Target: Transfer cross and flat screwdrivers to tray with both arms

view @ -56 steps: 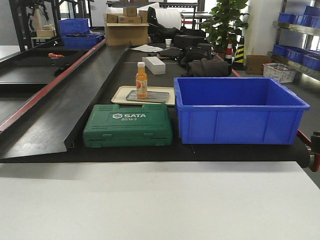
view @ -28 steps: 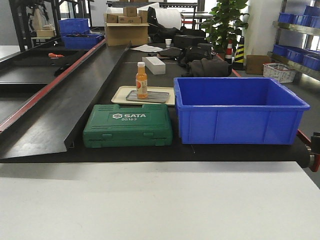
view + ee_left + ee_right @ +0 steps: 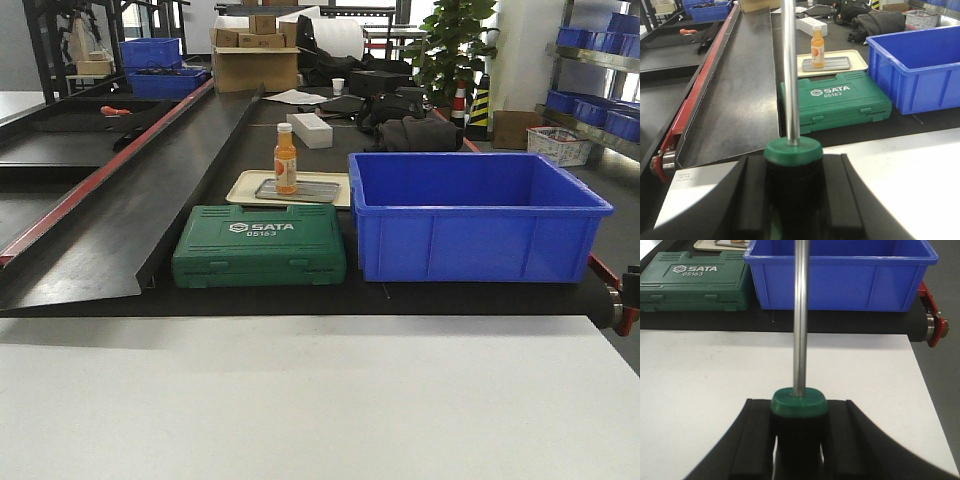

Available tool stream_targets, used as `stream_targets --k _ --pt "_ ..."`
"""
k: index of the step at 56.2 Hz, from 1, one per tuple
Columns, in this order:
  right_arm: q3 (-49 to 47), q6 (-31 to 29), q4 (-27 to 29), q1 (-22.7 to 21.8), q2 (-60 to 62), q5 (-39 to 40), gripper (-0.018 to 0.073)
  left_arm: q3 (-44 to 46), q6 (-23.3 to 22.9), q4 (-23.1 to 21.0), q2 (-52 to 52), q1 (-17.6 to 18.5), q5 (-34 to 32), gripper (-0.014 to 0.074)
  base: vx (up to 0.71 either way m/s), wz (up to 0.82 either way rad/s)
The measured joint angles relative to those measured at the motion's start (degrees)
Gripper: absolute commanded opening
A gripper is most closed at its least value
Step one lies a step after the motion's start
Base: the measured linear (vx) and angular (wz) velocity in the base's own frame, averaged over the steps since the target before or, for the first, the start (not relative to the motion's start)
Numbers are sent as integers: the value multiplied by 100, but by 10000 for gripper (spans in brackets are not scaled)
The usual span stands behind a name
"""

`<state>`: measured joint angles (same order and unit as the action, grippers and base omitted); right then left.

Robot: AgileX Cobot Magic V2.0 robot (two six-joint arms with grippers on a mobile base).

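Note:
My left gripper (image 3: 793, 167) is shut on a screwdriver (image 3: 790, 75); its green-capped black handle sits between the black fingers (image 3: 757, 195) and the steel shaft points up out of the frame. In the same way, my right gripper (image 3: 799, 416) is shut on the other screwdriver (image 3: 800, 315), held over the white table. Both tips are out of view, so which one is cross or flat cannot be told. The grey metal tray (image 3: 320, 192) (image 3: 836, 63) lies on a beige tray beyond the green case. Neither gripper appears in the front view.
An orange bottle (image 3: 286, 158) (image 3: 817, 47) stands on the grey tray. The beige tray (image 3: 240, 186) lies under it. A green SATA case (image 3: 260, 245) (image 3: 837, 100) and a deep blue bin (image 3: 470, 215) (image 3: 840, 270) stand on the black belt before the white table (image 3: 320, 400).
The front view has shifted slightly, so the case, the bin and the table edge sit a little differently in the frame. Nothing on the belt has moved relative to the rest.

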<state>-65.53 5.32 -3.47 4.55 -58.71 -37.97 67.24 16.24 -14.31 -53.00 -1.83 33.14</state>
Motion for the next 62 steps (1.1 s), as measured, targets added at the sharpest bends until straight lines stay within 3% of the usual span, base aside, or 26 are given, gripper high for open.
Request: stream_targets --k 35,62 --pt "0 0 0 0 0 -7 -10 0 0 0 -219 0 -1 3 -22 2" --pt "0 0 0 0 0 -7 -10 0 0 0 -214 0 -1 3 -25 -41"
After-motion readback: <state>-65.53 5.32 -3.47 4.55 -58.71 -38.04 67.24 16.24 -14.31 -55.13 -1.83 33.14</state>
